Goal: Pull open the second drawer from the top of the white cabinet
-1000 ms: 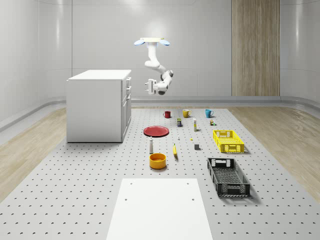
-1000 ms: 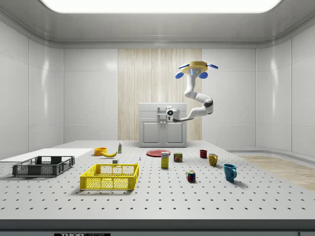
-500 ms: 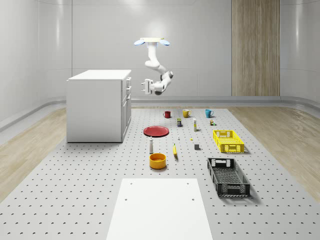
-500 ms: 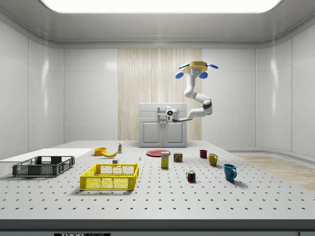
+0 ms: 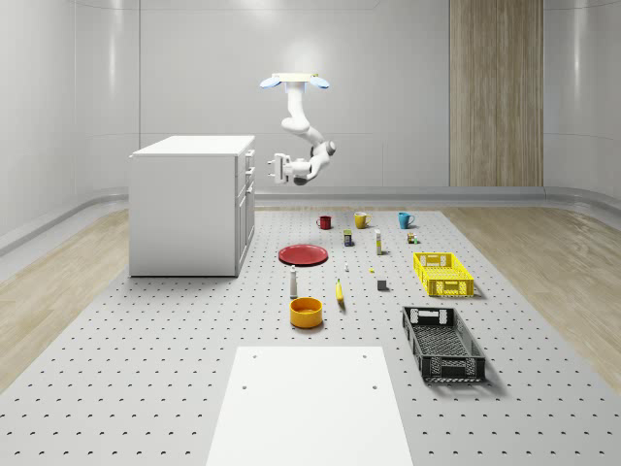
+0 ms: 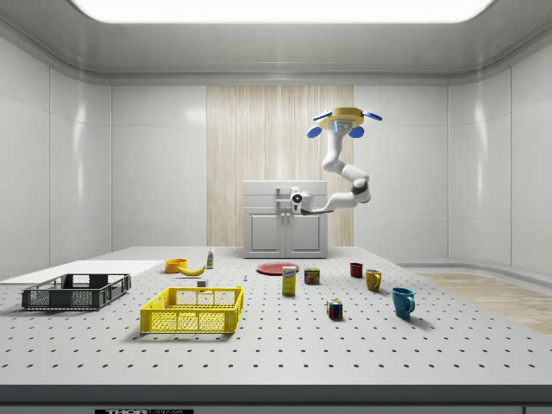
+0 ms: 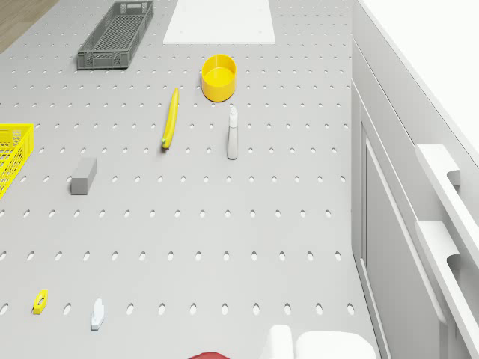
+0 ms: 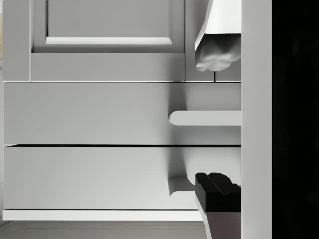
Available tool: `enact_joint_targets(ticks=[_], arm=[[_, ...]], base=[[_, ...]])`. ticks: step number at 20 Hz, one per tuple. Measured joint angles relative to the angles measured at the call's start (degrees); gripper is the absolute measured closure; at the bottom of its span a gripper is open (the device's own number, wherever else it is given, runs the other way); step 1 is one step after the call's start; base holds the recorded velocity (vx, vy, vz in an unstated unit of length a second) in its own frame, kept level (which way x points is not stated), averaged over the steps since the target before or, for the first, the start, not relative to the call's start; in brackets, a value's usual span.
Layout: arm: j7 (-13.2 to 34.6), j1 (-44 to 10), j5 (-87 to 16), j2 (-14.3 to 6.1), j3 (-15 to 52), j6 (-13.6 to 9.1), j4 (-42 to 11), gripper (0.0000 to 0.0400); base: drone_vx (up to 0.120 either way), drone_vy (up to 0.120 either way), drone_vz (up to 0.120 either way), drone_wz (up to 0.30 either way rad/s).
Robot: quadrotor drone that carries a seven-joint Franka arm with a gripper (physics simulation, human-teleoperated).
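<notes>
Drone (image 5: 294,82) hovering, arm bent, gripper (image 5: 278,167) horizontal, fingers prob. apart.

- Flat yellow drone (image 6: 346,113) body with blue rotor guards.
- White jointed arm (image 5: 304,126), dark bands at joints.
- Gripper fingers (image 8: 218,191): one white, one black-tipped.

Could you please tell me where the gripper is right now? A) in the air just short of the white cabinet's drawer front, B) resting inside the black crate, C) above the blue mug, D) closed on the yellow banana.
A: the gripper hangs beside the white cabinet at drawer height, under the hovering drone; the wrist view faces the drawer handle.
</notes>
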Motion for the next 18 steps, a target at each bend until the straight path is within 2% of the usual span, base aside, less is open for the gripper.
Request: enact_joint_targets(ticks=[4, 12, 18], arm=[[-1.8, 1.6, 2.3, 2.8, 0.5, 1.1, 1.3, 0.01], [-5.2, 4.6, 4.6, 9.8, -1.9, 0.3, 6.1, 0.01], [-7.2, 6.2, 7.6, 13.5, -1.4, 0.9, 8.1, 0.01]], base=[[0.0, 0.0, 0.0, 0.0], [0.0, 0.0, 0.0, 0.0], [0.0, 0.0, 0.0, 0.0]])
